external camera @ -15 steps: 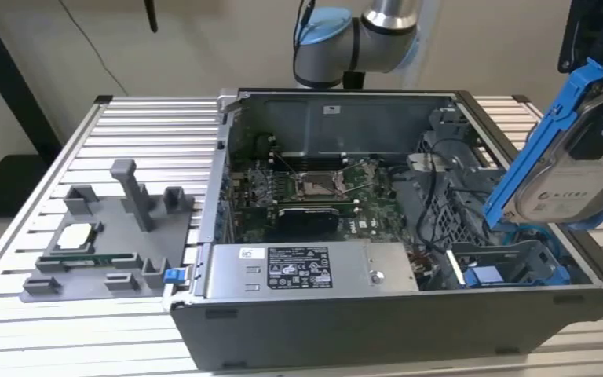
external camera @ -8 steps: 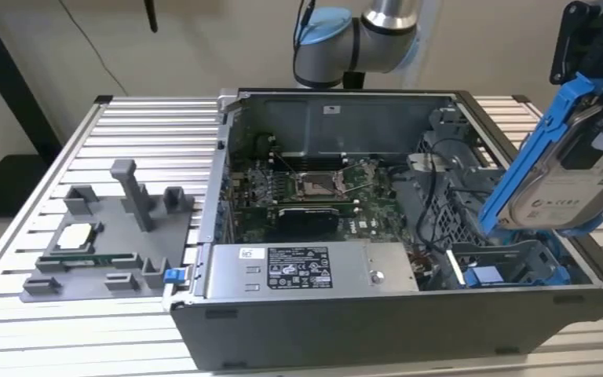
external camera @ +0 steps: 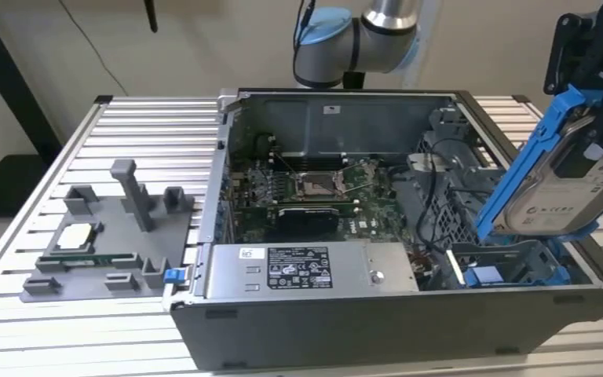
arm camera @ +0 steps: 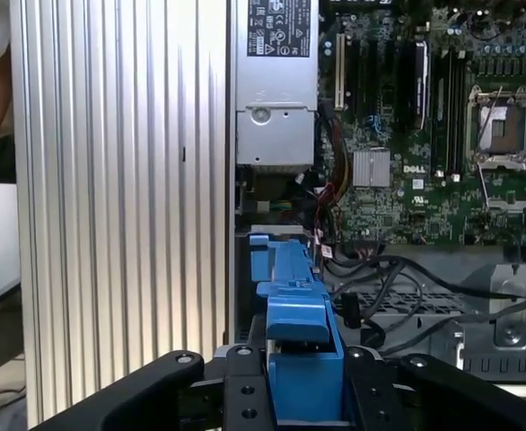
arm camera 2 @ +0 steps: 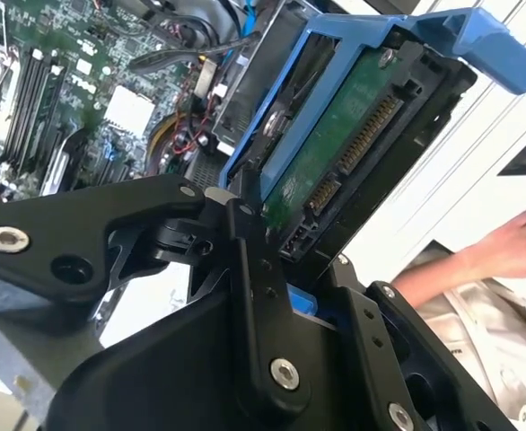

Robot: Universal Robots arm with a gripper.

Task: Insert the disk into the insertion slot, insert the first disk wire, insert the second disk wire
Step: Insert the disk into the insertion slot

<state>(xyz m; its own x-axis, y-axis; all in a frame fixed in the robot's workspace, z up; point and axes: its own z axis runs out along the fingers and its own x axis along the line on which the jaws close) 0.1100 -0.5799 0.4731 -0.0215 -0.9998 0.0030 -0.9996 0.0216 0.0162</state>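
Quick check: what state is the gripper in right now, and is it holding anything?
Gripper: closed on the disk in its blue carrier, tilted above the open computer case.

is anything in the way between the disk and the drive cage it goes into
Nothing visible does. The claw holds the disk tilted just above the drive cage; black cables lie beside the cage on the motherboard side, not under the disk.
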